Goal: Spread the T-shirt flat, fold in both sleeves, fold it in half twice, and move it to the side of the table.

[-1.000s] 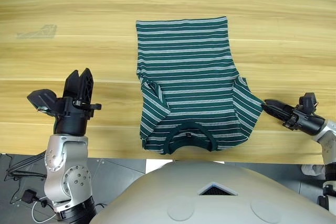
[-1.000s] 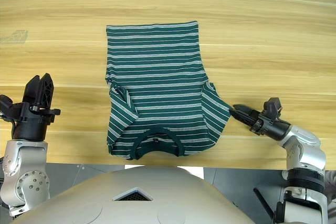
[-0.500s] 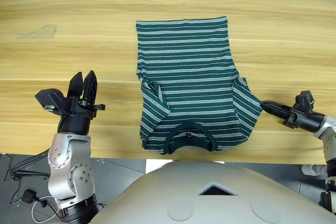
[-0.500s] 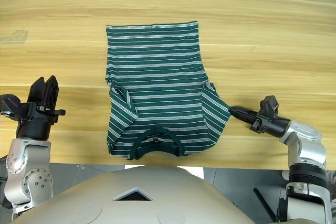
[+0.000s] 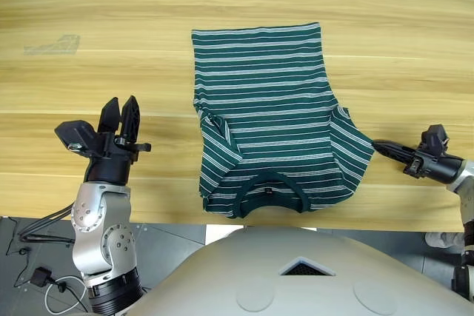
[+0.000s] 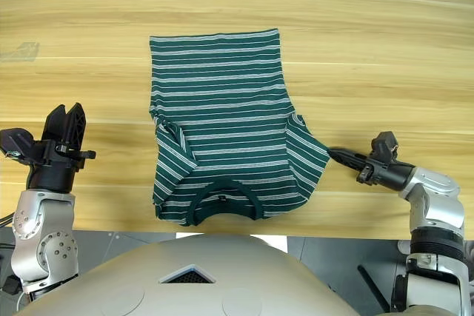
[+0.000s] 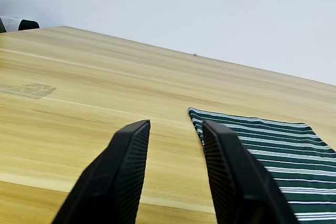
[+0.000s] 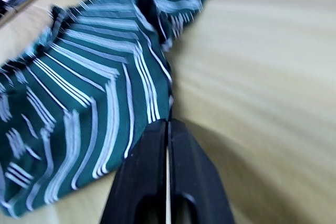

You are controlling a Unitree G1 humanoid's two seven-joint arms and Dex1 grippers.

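Observation:
A dark green T-shirt (image 5: 266,116) with white stripes lies on the wooden table (image 5: 111,20), its collar (image 5: 268,183) at the near edge. The sleeve on my left is folded onto the body; the right sleeve (image 5: 354,147) sticks out sideways. My right gripper (image 5: 379,146) is shut at that sleeve's tip, and in the right wrist view its shut fingers (image 8: 167,129) meet the edge of the sleeve. To the left of the shirt, apart from it, my left gripper (image 5: 122,105) stands open above the table, holding nothing; its fingers (image 7: 131,150) frame bare wood.
A faint pale mark (image 5: 52,44) lies on the wood at the far left. The table's near edge (image 5: 148,216) runs just under both grippers. Bare wood surrounds the shirt on the left, right and far sides.
My right gripper has drawn a little to the right, and the sleeve tip has come out with it. My left gripper has shifted slightly to the right, toward the shirt.

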